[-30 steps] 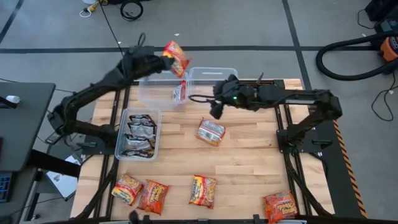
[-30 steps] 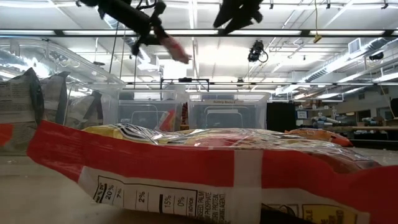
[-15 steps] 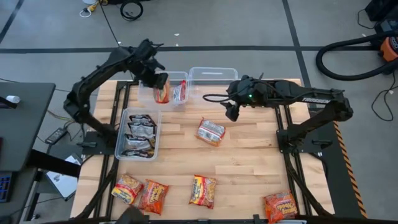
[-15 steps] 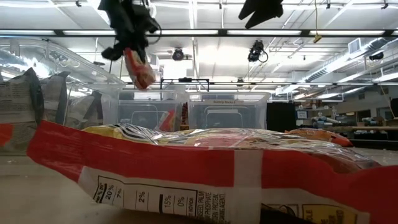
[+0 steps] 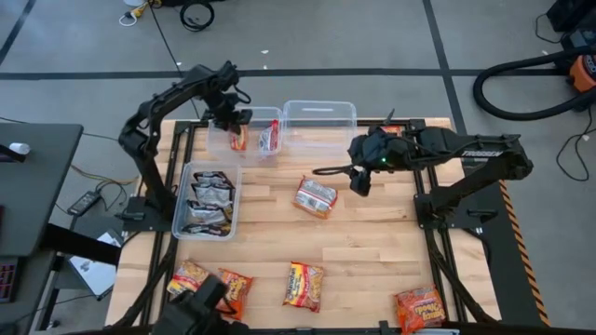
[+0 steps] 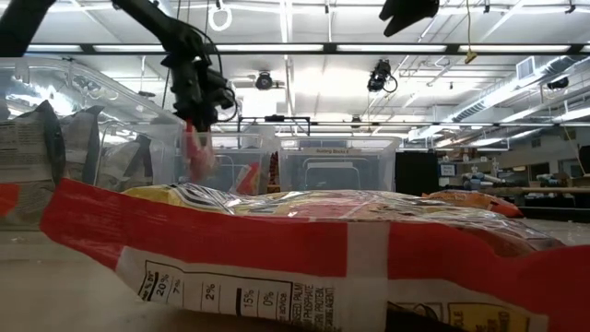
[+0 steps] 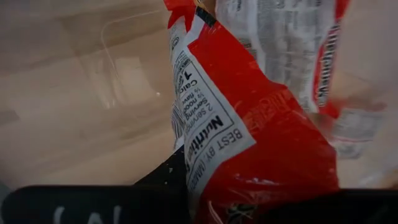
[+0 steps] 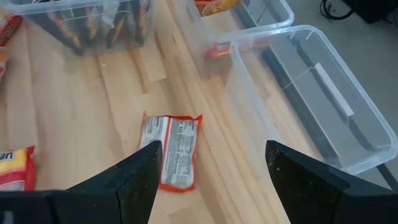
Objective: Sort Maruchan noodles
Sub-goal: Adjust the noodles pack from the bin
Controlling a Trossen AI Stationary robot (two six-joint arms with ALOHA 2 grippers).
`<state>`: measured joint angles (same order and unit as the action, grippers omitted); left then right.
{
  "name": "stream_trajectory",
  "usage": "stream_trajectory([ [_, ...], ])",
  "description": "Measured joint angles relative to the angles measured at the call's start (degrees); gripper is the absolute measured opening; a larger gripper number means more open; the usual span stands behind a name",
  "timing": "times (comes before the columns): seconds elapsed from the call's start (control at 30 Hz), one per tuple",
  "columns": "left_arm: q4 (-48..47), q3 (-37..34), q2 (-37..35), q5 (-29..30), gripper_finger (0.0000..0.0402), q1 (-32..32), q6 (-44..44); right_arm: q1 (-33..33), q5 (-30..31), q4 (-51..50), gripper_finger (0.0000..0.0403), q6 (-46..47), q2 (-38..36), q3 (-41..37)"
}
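The wooden table [image 5: 372,242] carries three clear bins: two side by side at the far edge and one along the left edge. The left-edge bin [image 5: 207,200] is packed with silver-black packets [image 5: 209,191]. The far right-hand bin [image 5: 319,123] holds nothing; the far left-hand bin [image 5: 251,135] has an upright red-and-white packet [image 5: 269,138] against its right wall.

The left gripper [image 5: 235,119] reaches into that far left-hand bin with its jaws clamped on an orange-red packet [image 5: 238,139], which hangs down inside it; the left wrist view shows the red wrapper [image 7: 261,137] filling part of the frame.

The right gripper [image 5: 361,179] hovers right of the table's middle, jaws wide apart and holding nothing. Just to its left a red-and-white packet [image 5: 316,196] lies flat near the centre.

Along the near edge lie four more packets: two toward the left corner [image 5: 189,282] [image 5: 233,290], one central [image 5: 304,284], one toward the right corner [image 5: 420,308]. In the low view, the nearest of them [image 6: 304,249] blocks most of the table.
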<state>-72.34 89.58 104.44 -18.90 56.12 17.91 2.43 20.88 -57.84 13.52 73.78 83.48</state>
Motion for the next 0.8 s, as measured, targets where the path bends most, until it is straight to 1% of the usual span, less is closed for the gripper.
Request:
stream_trajectory([
  [0.1,-0.68,0.00,2.20,0.44,0.0102,-0.02,-2.08,0.41,0.00,-0.04,0.0289,0.02,0.00,0.00],
  [0.17,-0.80,0.00,3.25,2.17,0.0102,-0.04,-2.66,0.47,0.03,-0.07,0.0289,0.02,0.02,0.00],
  [0.3,-0.42,0.00,4.47,7.87,0.0102,-0.34,-3.51,0.47,0.11,-0.10,0.0289,0.04,0.02,0.00],
  [0.43,0.11,0.00,4.42,16.35,0.0103,-1.30,-3.39,0.40,0.34,-0.11,0.0289,0.04,0.02,0.00],
  [0.47,-0.04,0.00,4.42,17.67,0.0103,-1.46,-3.34,0.40,0.43,-0.11,0.0289,0.04,0.02,0.00],
  [0.63,0.38,0.00,4.35,18.39,0.0119,-1.47,-3.48,-0.03,0.44,-0.11,0.0289,0.65,0.02,0.00],
  [0.8,0.11,0.00,4.34,18.33,0.0161,-2.25,-3.42,-0.43,0.46,-0.11,0.0289,1.35,0.04,0.00],
])
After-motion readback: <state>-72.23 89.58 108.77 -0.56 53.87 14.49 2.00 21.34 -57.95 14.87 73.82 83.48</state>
